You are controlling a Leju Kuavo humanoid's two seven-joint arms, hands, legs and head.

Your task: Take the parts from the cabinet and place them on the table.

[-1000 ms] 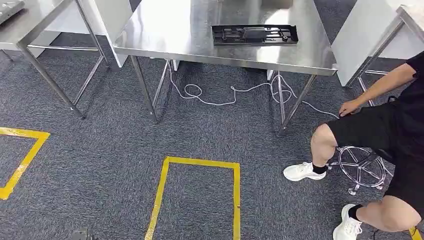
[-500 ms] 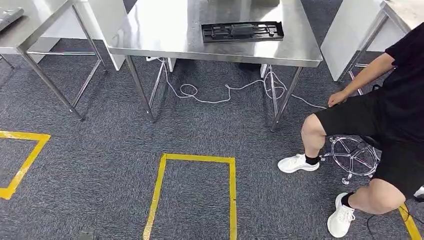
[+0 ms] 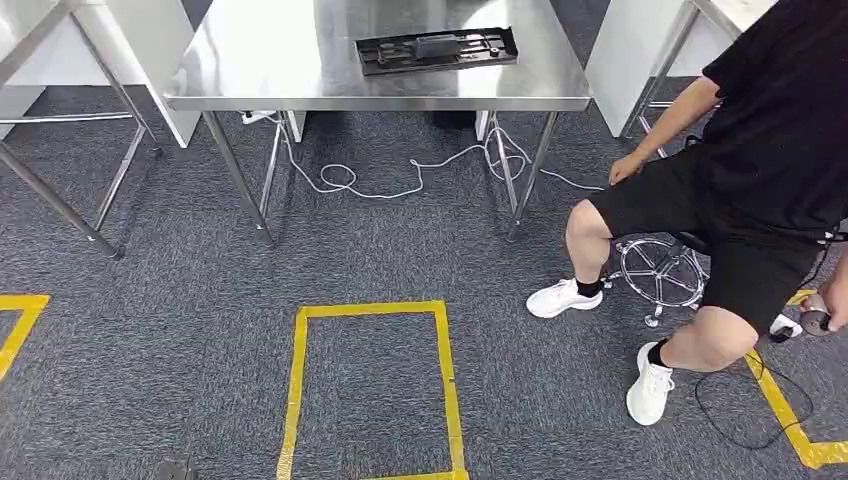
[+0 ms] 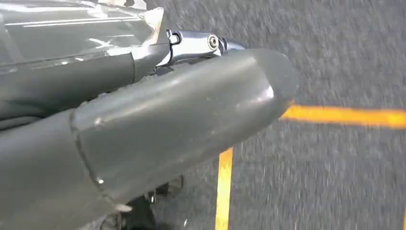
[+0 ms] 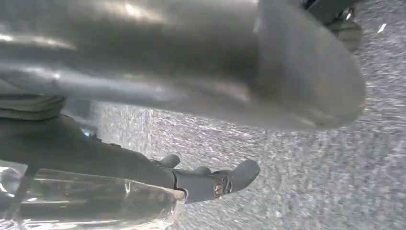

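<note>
One black plastic part (image 3: 437,49) lies flat on the steel table (image 3: 270,70) at the far side of the scene, toward the table's right half and a little back from its near edge. It is a long, shallow rectangular tray-like piece; its long axis runs left to right, roughly along the table's near edge, with the right end tipped slightly farther away.

Three steel tables can be counted: the middle one bearing the part, one at the far left showing its legs (image 3: 55,200), and one at the far right showing a leg and corner (image 3: 668,60). One white cable (image 3: 400,180) loops on the grey carpet (image 3: 180,300) under the middle table. Three yellow tape outlines mark the carpet: a full rectangle (image 3: 296,390) near the middle, a corner at the left edge (image 3: 15,325), and a corner at the near right (image 3: 790,425).

One person in black clothing and white shoes (image 3: 740,200) sits on a wheeled stool (image 3: 655,275) at the right, one hand on the thigh.

The left hand (image 4: 143,124) hangs over the carpet and a yellow line, its thick grey thumb stretched out; the fingers are mostly hidden, so I cannot tell whether they are spread or curled. The right hand (image 5: 191,62) also hangs above the carpet, with a dark finger (image 5: 215,182) extended and nothing visible in it; the blur leaves its state unclear.
</note>
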